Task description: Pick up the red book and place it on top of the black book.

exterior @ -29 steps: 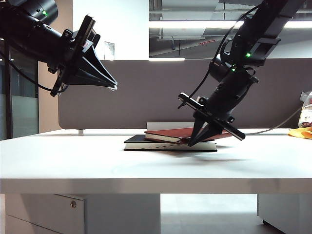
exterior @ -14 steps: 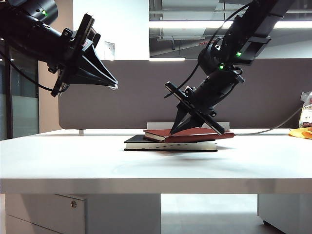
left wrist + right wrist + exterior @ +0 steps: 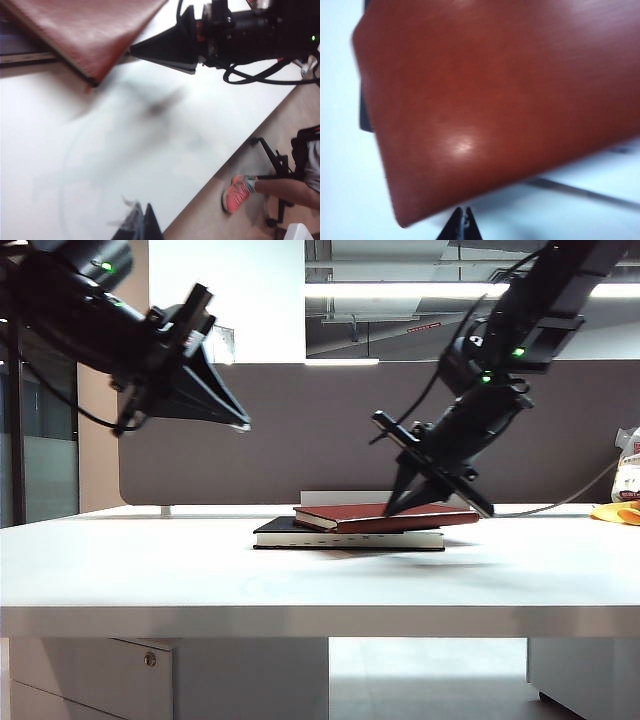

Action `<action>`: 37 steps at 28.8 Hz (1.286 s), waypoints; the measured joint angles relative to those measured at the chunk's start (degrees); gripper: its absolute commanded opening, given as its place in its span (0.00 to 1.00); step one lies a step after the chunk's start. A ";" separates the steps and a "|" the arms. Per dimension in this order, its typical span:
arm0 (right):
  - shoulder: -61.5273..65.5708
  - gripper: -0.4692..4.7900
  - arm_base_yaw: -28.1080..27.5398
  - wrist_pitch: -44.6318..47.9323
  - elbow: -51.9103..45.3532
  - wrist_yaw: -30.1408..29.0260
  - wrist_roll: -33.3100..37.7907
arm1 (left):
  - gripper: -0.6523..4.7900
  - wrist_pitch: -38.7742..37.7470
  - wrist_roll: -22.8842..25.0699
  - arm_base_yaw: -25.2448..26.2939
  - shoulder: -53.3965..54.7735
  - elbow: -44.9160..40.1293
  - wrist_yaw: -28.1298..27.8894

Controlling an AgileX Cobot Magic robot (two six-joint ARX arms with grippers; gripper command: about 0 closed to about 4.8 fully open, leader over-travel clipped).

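Note:
The red book (image 3: pixel 400 515) lies flat on the black book (image 3: pixel 290 533) in the middle of the table, overhanging it a little to the right. My right gripper (image 3: pixel 392 508) is shut and holds nothing; it slants down with its tip at the red cover. In the right wrist view the red book (image 3: pixel 495 100) fills the frame, the shut right gripper (image 3: pixel 462 212) sits at its edge, and a sliver of the black book (image 3: pixel 364 117) shows beside it. My left gripper (image 3: pixel 243 424) hangs shut and high at the left, far from the books. In the left wrist view, the left gripper (image 3: pixel 142 214) is over bare table.
A grey partition (image 3: pixel 300 430) closes the back of the table (image 3: pixel 150 570). A yellow object (image 3: pixel 616 512) and a white bag (image 3: pixel 630 465) lie at the far right. In the left wrist view, a person's orange shoe (image 3: pixel 237 192) and a chair base stand past the table edge.
The red book, tilted a second ago, now lies flat on the black book. My right gripper rose from the book's right side to its top cover. The left arm shifted slightly right.

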 measured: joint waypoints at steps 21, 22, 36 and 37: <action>-0.31 0.09 -2.08 -3.89 -0.07 -1.31 -5.57 | 0.11 -10.38 -0.33 -3.50 14.64 16.55 -0.15; -0.31 0.09 -2.23 -3.91 -0.07 -1.31 -5.64 | 0.11 -10.78 -0.09 -4.13 15.34 17.25 -0.15; -0.33 0.09 -5.20 -8.00 0.00 -2.54 -9.64 | 0.11 -16.17 -2.05 -7.69 27.12 32.76 -1.11; -0.33 0.09 -5.27 -8.02 0.00 -2.51 -9.81 | 0.11 -16.83 -2.08 -7.69 27.63 33.57 -1.18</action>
